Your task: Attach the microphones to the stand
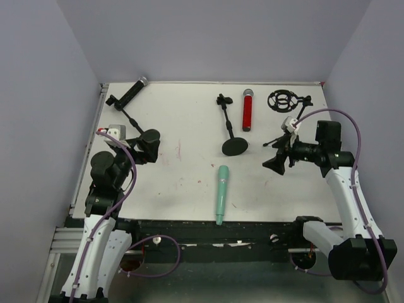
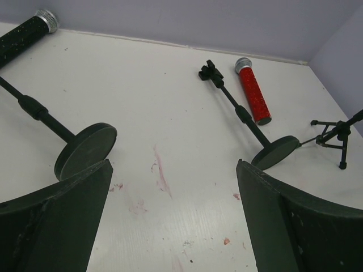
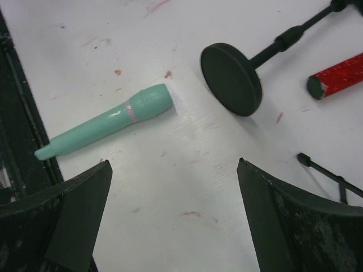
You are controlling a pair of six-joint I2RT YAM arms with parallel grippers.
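Note:
The mint-green microphone [image 1: 221,192] lies on the table near the front edge; it also shows in the right wrist view [image 3: 108,122]. The red microphone [image 1: 248,109] lies flat beside the middle stand [image 1: 234,146], whose clip [image 1: 221,99] is empty. The black microphone [image 1: 130,92] sits at the top of the left stand [image 1: 151,135]; I cannot tell if it is clipped in. My left gripper [image 1: 146,150] is open and empty next to that stand's base [image 2: 85,150]. My right gripper [image 1: 276,164] is open and empty over bare table, right of the mint microphone.
A tripod stand [image 1: 297,120] with a round shock-mount ring [image 1: 281,101] stands at the back right; one leg [image 3: 323,170] lies just ahead of my right gripper. Pale lavender walls enclose the table on three sides. A black rail [image 1: 208,227] runs along the front edge.

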